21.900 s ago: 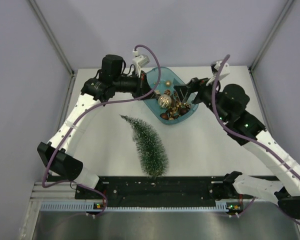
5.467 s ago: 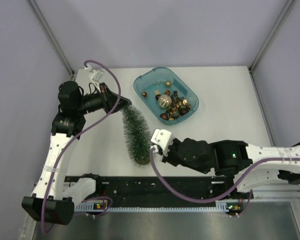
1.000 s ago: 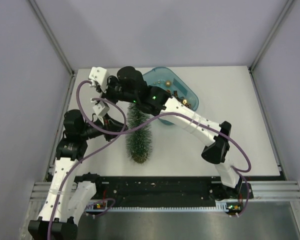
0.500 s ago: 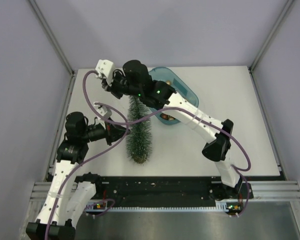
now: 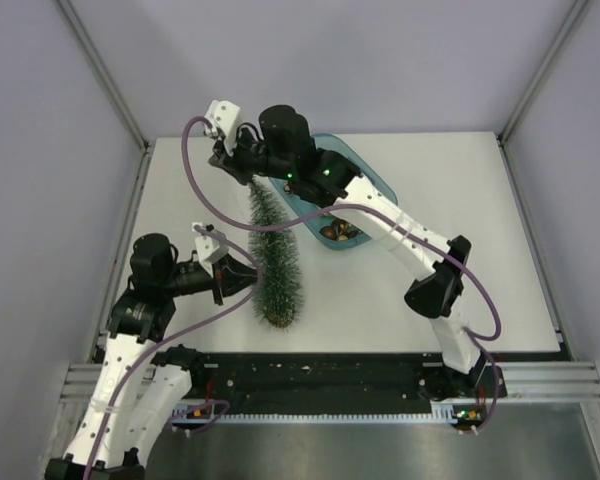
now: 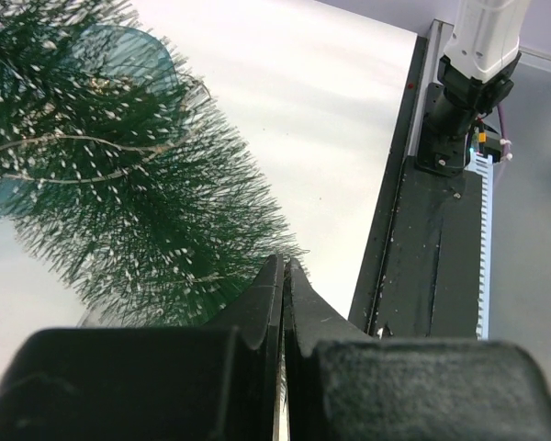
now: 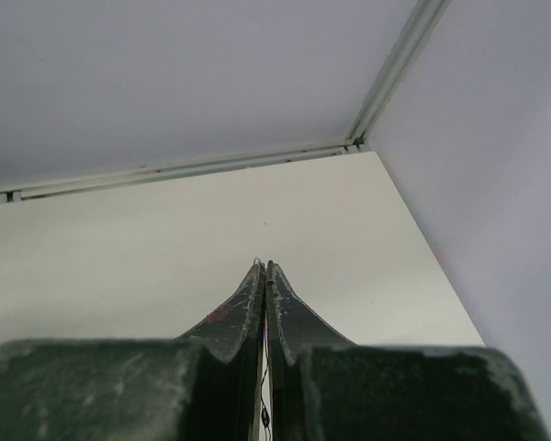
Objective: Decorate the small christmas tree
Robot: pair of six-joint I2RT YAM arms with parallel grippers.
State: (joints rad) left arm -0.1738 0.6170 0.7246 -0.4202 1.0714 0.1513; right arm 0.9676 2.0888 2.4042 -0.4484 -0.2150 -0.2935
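You have the small christmas tree, a slim frosted bottle-brush cone on a round wooden disc, at table centre. As far as the overhead view shows it lies lengthwise, with its base toward 6 o'clock and its tip toward 12. The teal plastic tray of small gold and brown ornaments sits at 1 o'clock of the tree, partly under your right arm. Your right gripper is at the tip, fingers clenched on a thin wire strand that runs down between them. Your left gripper is against the lower bristles on the 9 o'clock side. Its fingers are pressed together, but I cannot tell whether they pinch anything. Fine wire loops already cross the bristles in the left wrist view. Risks noted: the tree is probably light and nothing visibly pins it, so tension on the strand could drag or roll it. The wire may snag in the bristles and bunch, or slip from the narrow fingertips. Your right arm reaches across the tray, so a low sweep could knock it.
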